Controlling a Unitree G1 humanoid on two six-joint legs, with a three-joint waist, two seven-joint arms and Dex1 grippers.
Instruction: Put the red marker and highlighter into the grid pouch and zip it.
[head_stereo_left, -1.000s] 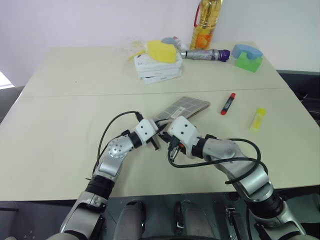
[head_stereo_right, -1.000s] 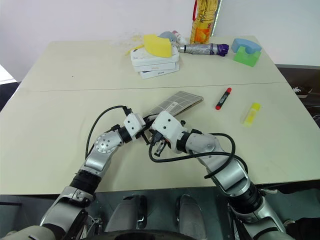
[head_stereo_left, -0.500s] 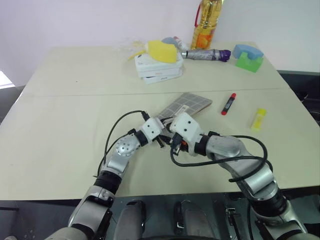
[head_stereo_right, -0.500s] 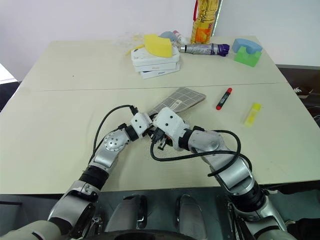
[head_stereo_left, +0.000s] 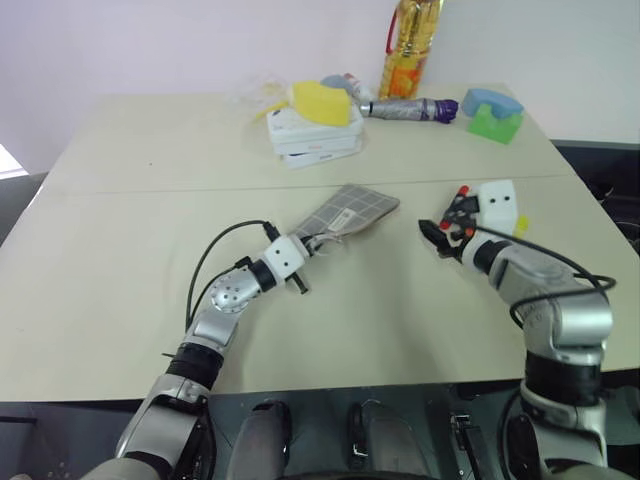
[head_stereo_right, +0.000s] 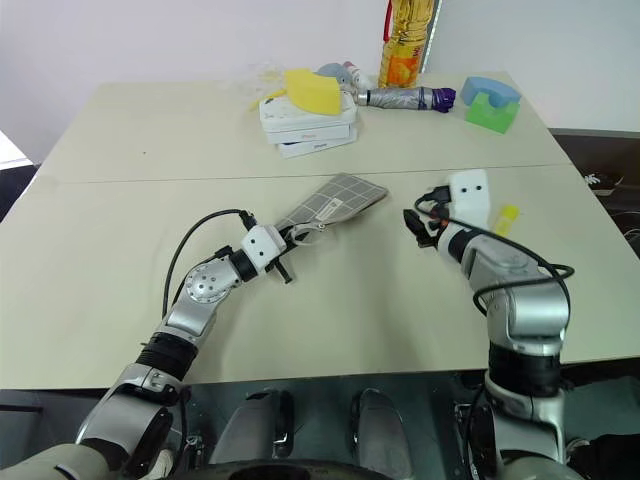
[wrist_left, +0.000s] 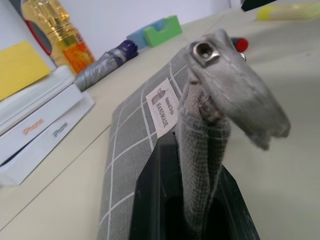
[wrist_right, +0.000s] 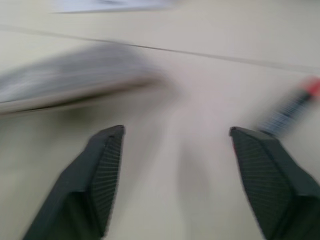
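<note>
Two grippers, two jobs. Nearest: the left gripper (head_stereo_left: 302, 262) is clenched on the near end of the grid pouch (head_stereo_left: 350, 211), by its fabric zip tab, as the left wrist view shows. The pouch is held with its near end up off the tabletop (head_stereo_left: 120, 230), running away from that gripper toward the far right.

Right side: the right gripper (head_stereo_left: 437, 237) stands with its jaws spread wide and nothing between them. The red marker (wrist_right: 292, 107) lies just beyond it and slightly to its right, partly hidden behind the hand in the head views; its long axis runs away from the robot, tilted a little right. The highlighter (head_stereo_right: 506, 216) lies further right, partly behind the right hand.

Judgement: the right arm is clearly the nearer to both pens, with the marker closest; the pouch mouth is well to its left.
</note>
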